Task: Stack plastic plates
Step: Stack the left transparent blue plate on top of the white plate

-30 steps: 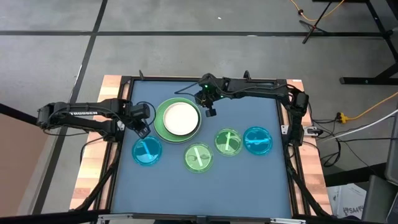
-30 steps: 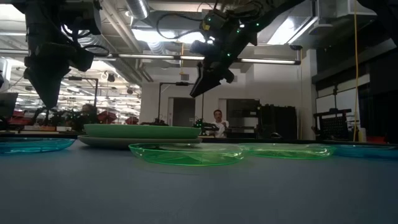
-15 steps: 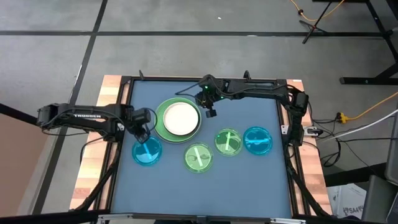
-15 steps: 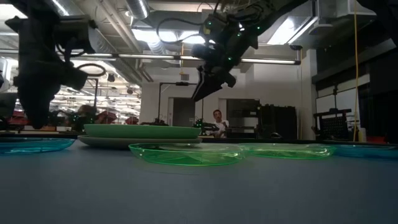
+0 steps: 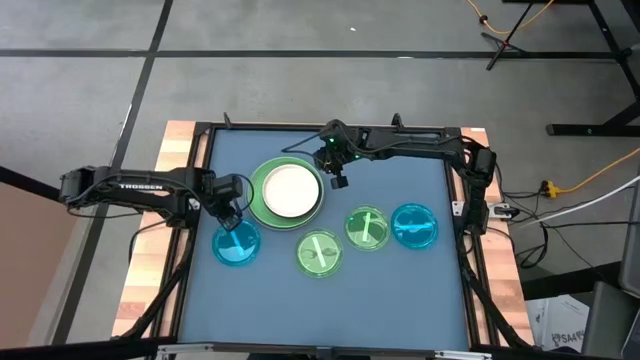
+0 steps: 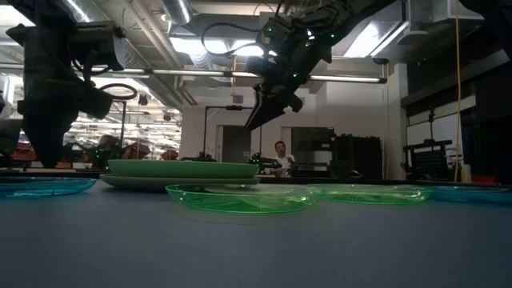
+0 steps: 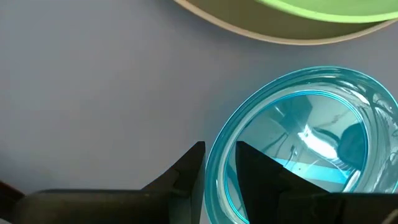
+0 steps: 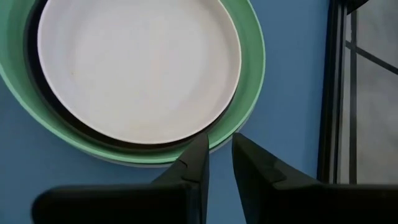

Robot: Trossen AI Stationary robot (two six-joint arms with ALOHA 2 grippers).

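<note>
We read this as the start of a pick on a small plate. The stack (image 5: 286, 192) sits toward the left rear of the blue desk (image 5: 400, 300): a white plate (image 8: 138, 70) on a black one, inside a light green plate (image 8: 249, 68), with a grey rim showing underneath. The 4 small plates lie in front of it, apart from each other: a blue plate (image 5: 237, 243) at the left, 2 green plates (image 5: 319, 253) and (image 5: 368, 227) in the middle, and a second blue plate (image 5: 414, 225) at the right.

The left claw (image 7: 219, 163) is low at the rear edge of the left blue plate, its fingers slightly apart and straddling the rim, 1 inside and 1 outside. That placement makes sense, since a thin shallow plate offers little to hold except its lip. We cannot tell whether the fingers touch it yet.

The right claw (image 5: 339, 181) hangs above the desk just beside the stack's right edge, fingers (image 8: 198, 163) nearly together and holding nothing, apparently waiting clear of the left arm's path.

Compared with 1 second ago, the left claw has come down from just above the blue plate's rear edge to its rim, and has barely shifted in the last half second. The right claw has hardly moved, and no plate has shifted.
</note>
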